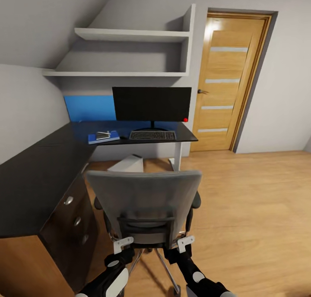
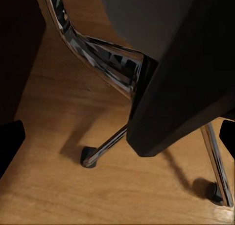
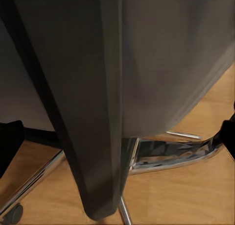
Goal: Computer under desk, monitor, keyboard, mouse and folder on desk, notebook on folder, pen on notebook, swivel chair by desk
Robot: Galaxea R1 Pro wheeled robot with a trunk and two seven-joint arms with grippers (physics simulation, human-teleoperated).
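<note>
The swivel chair (image 1: 144,202) is being flanked at its backrest's lower corners by the left gripper (image 1: 123,244) and right gripper (image 1: 185,242), fingers apart, seemingly for pushing toward the desk (image 1: 39,176) straight ahead, where monitor (image 1: 151,104), keyboard (image 1: 152,135) and folder (image 1: 103,137) are sitting.

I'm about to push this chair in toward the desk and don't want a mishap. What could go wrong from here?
1. The computer stands on the floor under the desk, right ahead of the swivel chair; a straight push could knock it.
2. The drawer unit sits close on the chair's left, so its base may catch there.
3. Both grippers, left and right, meet the backrest low down, so an uneven push could spin the seat.
</note>
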